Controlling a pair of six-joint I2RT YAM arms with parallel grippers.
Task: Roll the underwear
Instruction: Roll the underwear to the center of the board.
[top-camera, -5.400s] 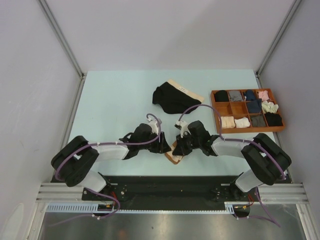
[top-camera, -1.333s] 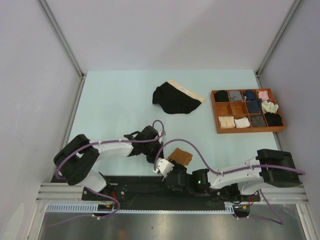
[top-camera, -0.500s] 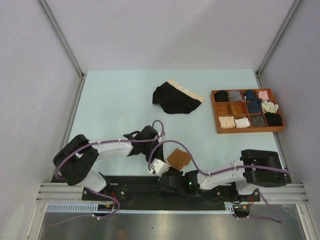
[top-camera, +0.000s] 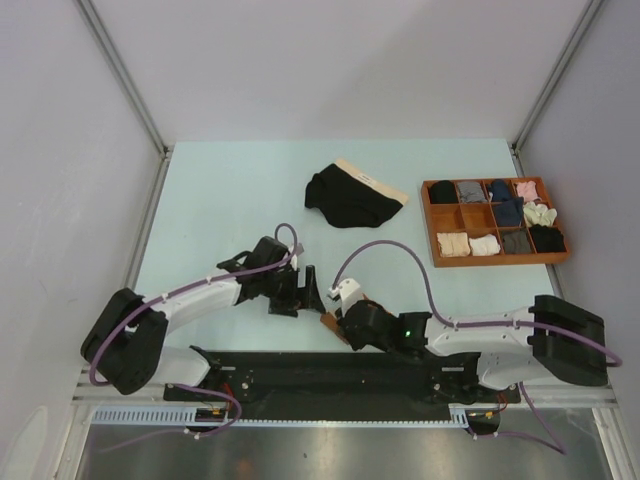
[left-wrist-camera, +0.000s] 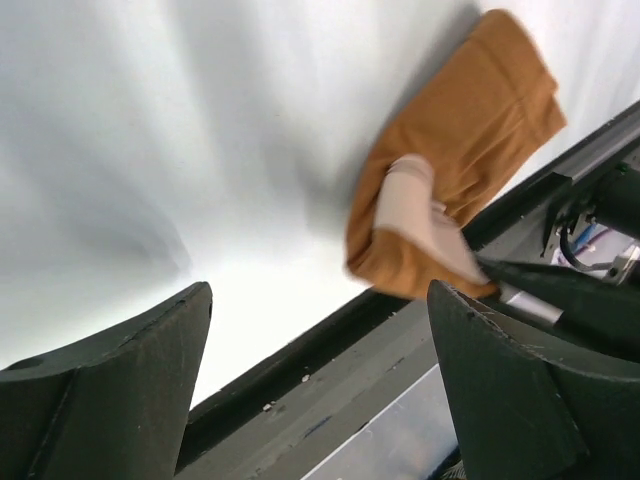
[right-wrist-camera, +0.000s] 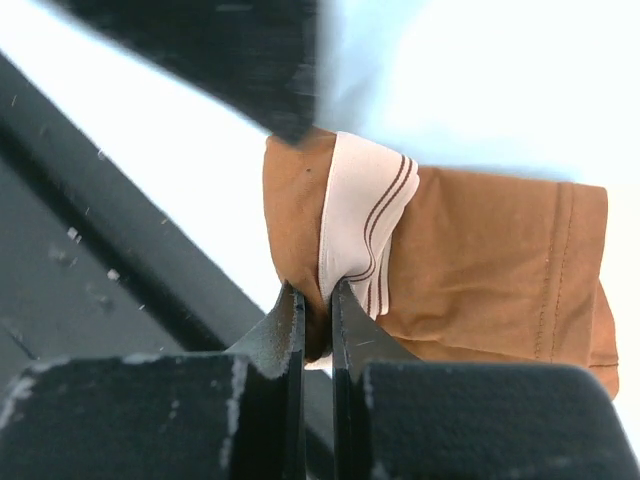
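Right gripper (right-wrist-camera: 316, 300) is clamped on the rust-brown briefs (right-wrist-camera: 480, 270) at the near edge of the table (top-camera: 220, 200). Left gripper (left-wrist-camera: 320, 292) gapes wide, empty, just beside. Black briefs (top-camera: 348, 200) lie well apart.

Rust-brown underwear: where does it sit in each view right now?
Top external: rust-brown underwear, a sliver at the table's near edge, mostly hidden by the right claw.
Left wrist: upper right.
Right wrist: centre to right, waistband pinched by the right claw.
Shared landmark: the black rail alongside it.
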